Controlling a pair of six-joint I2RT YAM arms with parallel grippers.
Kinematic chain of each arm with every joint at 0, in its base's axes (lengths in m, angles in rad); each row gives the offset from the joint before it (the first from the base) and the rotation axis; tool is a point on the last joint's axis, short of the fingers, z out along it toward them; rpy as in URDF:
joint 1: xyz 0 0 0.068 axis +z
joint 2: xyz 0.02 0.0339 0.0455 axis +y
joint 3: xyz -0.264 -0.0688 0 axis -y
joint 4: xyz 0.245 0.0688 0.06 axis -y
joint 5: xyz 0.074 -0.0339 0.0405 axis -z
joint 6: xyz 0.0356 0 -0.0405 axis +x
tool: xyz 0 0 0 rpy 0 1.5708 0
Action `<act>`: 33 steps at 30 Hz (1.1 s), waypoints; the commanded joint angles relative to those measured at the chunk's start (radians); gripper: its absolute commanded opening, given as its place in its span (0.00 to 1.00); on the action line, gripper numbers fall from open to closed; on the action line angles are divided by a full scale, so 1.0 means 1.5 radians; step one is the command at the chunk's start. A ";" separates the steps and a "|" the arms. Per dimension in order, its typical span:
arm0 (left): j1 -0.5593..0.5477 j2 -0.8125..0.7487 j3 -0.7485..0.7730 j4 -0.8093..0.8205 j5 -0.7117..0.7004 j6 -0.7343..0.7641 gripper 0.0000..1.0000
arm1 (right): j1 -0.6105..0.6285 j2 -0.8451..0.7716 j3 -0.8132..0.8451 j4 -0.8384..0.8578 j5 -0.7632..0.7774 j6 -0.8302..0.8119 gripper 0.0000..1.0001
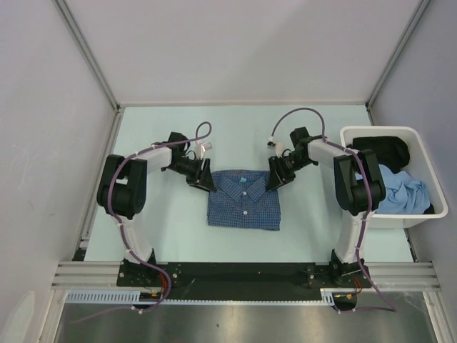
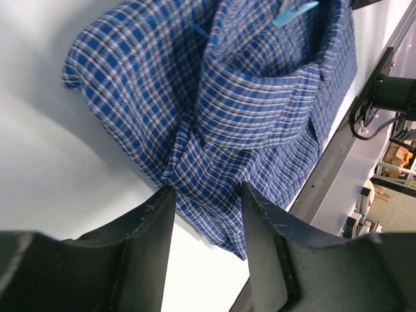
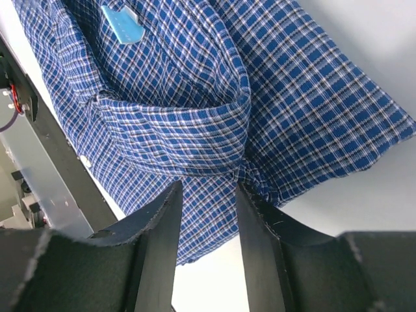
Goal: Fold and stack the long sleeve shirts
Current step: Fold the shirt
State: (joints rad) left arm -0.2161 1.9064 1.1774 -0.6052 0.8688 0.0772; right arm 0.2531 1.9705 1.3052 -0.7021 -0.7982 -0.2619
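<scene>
Left gripper [image 1: 209,186] and right gripper [image 1: 270,182] straddle the collar-end corners of the folded checked shirt [image 1: 243,205]; whether either pinches cloth, I cannot tell.

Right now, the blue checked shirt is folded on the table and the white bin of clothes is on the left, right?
Not quite: the white bin sits on the right, as the top view shows. The blue checked shirt is folded on the table.
</scene>
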 commanded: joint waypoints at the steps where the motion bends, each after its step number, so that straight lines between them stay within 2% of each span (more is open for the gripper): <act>1: -0.004 0.021 0.027 0.024 0.021 -0.009 0.48 | 0.003 -0.005 -0.002 0.032 0.009 0.010 0.42; 9: -0.004 0.018 0.044 0.021 0.014 0.002 0.38 | -0.033 -0.024 0.030 0.006 0.027 -0.005 0.43; 13: -0.003 0.023 0.042 0.030 0.013 -0.006 0.34 | -0.030 0.002 0.043 -0.001 0.030 -0.014 0.44; 24: -0.003 0.022 0.046 0.033 0.010 -0.008 0.36 | -0.018 0.022 0.051 -0.022 0.021 -0.031 0.42; 29: -0.003 0.025 0.040 0.040 0.010 -0.012 0.40 | -0.018 0.017 0.036 -0.016 0.041 -0.043 0.48; 33: -0.003 0.023 0.041 0.046 0.011 -0.010 0.36 | -0.011 0.025 0.046 -0.027 0.027 -0.049 0.40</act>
State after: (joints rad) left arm -0.2169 1.9491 1.2175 -0.5652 0.8677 0.0681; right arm 0.2237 2.0029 1.3598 -0.7277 -0.7490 -0.3073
